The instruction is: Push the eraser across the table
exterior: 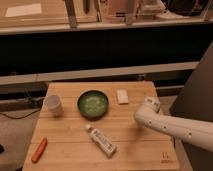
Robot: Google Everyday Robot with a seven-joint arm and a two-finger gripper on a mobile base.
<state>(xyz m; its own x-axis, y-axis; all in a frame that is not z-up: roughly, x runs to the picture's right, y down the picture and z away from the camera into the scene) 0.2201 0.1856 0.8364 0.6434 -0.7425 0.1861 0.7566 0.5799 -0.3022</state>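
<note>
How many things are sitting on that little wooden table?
5: white cup at back left, green bowl mid-back, eraser back right, tube front centre, orange stick front left. Gripper hangs front-right of the eraser; the arm may hide more.

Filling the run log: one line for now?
gripper: over table right side, apart from eraser | eraser: near green bowl | push: not started
</note>
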